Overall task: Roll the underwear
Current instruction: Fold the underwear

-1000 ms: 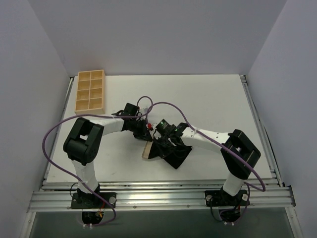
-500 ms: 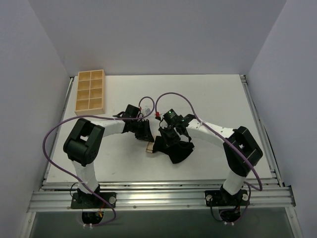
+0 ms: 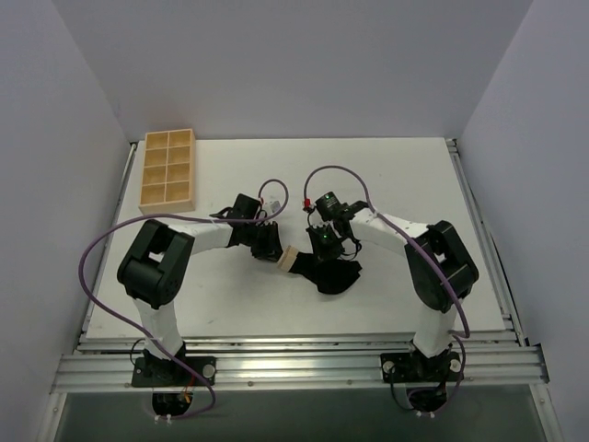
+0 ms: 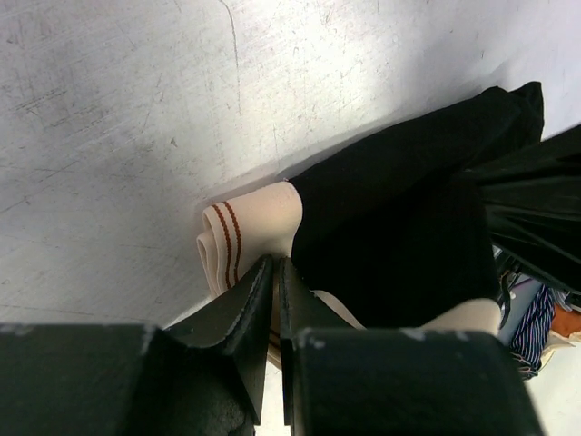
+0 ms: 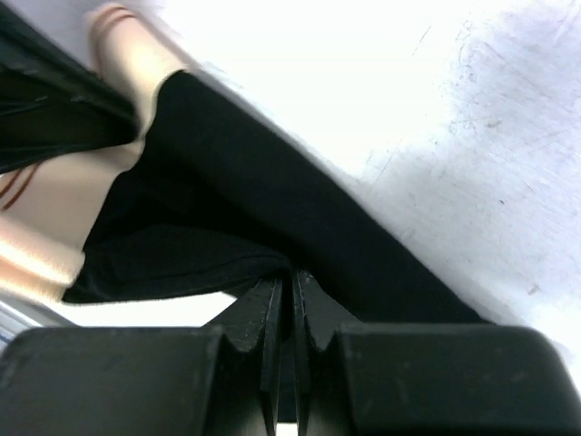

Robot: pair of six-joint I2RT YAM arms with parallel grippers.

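Two arms rise from an aluminium rail [image 3: 294, 368] at the near edge of a white counter [image 3: 396, 175], trailing purple cables [image 3: 92, 258], and meet over its middle. The underwear [image 3: 333, 274] lies there in a loose black heap, its beige waistband [image 3: 287, 261] poking out on the left. The left fingers [image 3: 271, 249] are nearly closed and pinch a folded stretch of that waistband. From the left wrist, those fingers [image 4: 270, 272] grip the smooth, rounded band [image 4: 250, 222], which carries two thin red-brown stripes, with matte black cloth [image 4: 399, 245] draped beyond it. The right fingers [image 3: 324, 244] are pressed together on a gathered pleat at the heap's far side. In the right wrist view the dark fabric [image 5: 227, 227] runs to their tips [image 5: 275, 295].

The counter's surface is scuffed and faintly scratched. Bare white room lies around the garment on every side, and metal rails run along both side edges. At the far left corner, well apart from the arms, sits a pale wooden tray [image 3: 167, 168] of eight square compartments. Plain grey-white walls [image 3: 294, 64] close in the back and both sides.
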